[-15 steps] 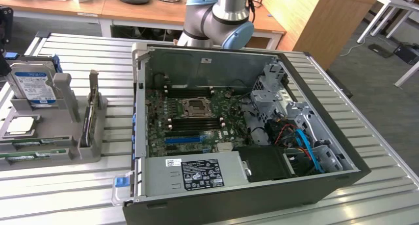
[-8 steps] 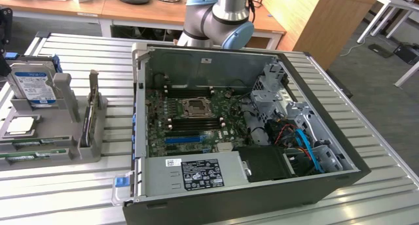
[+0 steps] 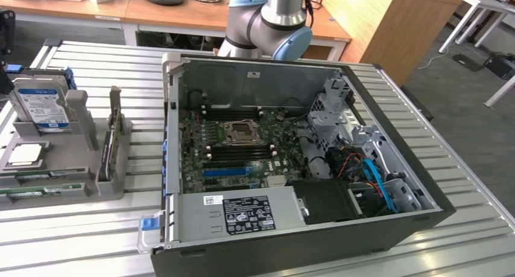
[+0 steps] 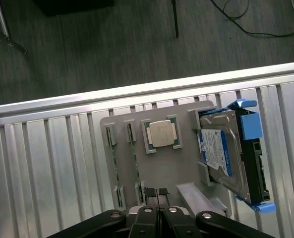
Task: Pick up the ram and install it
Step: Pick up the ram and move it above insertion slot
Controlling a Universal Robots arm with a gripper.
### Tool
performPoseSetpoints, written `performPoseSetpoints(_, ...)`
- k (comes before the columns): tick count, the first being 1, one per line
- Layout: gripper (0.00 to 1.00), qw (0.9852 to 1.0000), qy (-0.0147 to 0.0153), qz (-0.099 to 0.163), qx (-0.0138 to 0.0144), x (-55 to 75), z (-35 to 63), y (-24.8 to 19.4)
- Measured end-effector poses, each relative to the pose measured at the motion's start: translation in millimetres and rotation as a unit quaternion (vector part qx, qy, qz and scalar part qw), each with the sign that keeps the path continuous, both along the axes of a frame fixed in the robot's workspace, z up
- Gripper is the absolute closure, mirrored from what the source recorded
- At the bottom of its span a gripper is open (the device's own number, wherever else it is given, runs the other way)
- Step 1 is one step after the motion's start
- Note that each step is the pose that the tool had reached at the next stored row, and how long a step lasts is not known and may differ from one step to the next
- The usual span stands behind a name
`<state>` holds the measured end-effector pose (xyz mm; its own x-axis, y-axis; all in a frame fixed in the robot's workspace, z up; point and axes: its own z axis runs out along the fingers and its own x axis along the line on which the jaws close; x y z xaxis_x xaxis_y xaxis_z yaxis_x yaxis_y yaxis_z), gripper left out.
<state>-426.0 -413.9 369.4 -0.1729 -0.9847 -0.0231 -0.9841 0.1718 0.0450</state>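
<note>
My black gripper [image 4: 155, 192] pressed together, body cut off, thin green ram stick [image 4: 133, 153] edge-on just ahead in grey plastic tray [image 4: 184, 163]

An open computer case [image 3: 241, 87] lay on the slatted metal worktop [image 3: 88, 235], its motherboard [image 3: 281, 138] facing up. A power supply [image 3: 241, 212] with a black label sat at the case's near end, and blue cables [image 3: 377, 180] ran at the exterior view's right. Beside the case stood a grey holder [image 3: 76, 156], which carried a hard drive [image 3: 42, 105] standing on edge and a flat processor chip [image 3: 24, 154].
</note>
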Motion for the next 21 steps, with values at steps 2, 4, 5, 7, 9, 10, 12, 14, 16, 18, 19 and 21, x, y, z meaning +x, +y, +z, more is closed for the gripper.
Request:
performPoseSetpoints(2,0.89,1.0000,0.0000,0.002,0.0000,0.0,-0.2,0.0)
performPoseSetpoints(4,0.89,1.0000,0.0000,0.004,0.0000,0.0,-0.4,0.0)
performPoseSetpoints(5,0.89,1.0000,0.0000,0.005,0.0000,0.0,-0.4,0.0)
performPoseSetpoints(7,0.89,1.0000,0.0000,0.005,0.0000,0.0,-0.4,0.0)
performPoseSetpoints(9,0.89,1.0000,0.0000,0.006,0.0000,0.0,-0.5,0.0)
performPoseSetpoints(10,0.89,1.0000,0.0000,0.008,0.0000,0.0,-0.5,0.0)
performPoseSetpoints(12,0.89,1.0000,0.0000,0.009,0.0000,0.0,-0.5,0.0)
performPoseSetpoints(14,0.89,1.0000,0.0000,0.009,-0.0001,0.0,-0.6,0.0)
performPoseSetpoints(16,0.89,1.0000,0.0000,0.009,-0.0001,0.0,-0.5,0.0)
performPoseSetpoints(18,0.89,1.0000,0.0000,0.009,-0.0001,0.0,-0.6,0.0)
performPoseSetpoints(19,0.89,1.0000,0.0000,0.009,-0.0001,0.0,-0.6,0.0)
performPoseSetpoints(21,0.89,1.0000,0.0000,0.009,-0.0001,0.0,-0.6,0.0)
